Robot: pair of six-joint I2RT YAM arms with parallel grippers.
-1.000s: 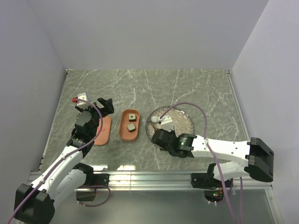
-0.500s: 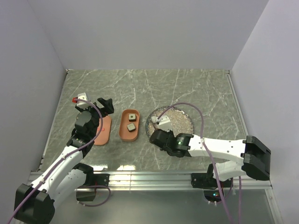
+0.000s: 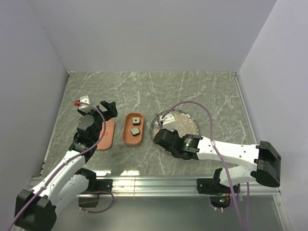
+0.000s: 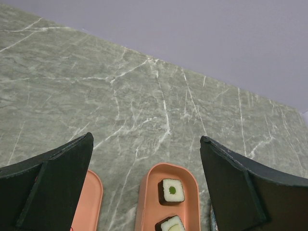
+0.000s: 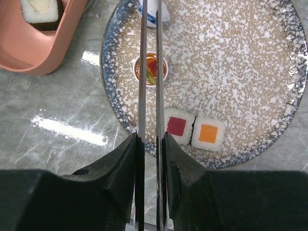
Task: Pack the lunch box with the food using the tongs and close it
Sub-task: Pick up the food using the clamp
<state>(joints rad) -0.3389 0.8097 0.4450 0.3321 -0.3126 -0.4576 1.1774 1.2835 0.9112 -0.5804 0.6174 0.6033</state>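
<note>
My right gripper (image 5: 150, 139) is shut on the tongs (image 5: 142, 72), whose two thin metal arms run nearly parallel up over the speckled plate (image 5: 250, 62). Their tips reach a small white piece (image 5: 163, 12) at the plate's left rim; whether they pinch it is cut off by the frame. The plate also carries a round orange-centred piece (image 5: 150, 69), a red-centred square (image 5: 177, 126) and an orange-centred one (image 5: 208, 133). The salmon lunch box (image 3: 134, 129) holds two sushi squares (image 4: 172, 190). Its lid (image 3: 106, 134) lies to its left, under my open left gripper (image 4: 147, 138).
Grey marble tabletop (image 3: 202, 91) enclosed by pale walls on three sides. A metal rail (image 3: 154, 183) runs along the near edge by the arm bases. The plate lies right beside the lunch box's right side.
The right gripper has squeezed the tongs' arms closer together and the right arm has risen slightly over the plate's near-left rim. The left arm has not moved.
</note>
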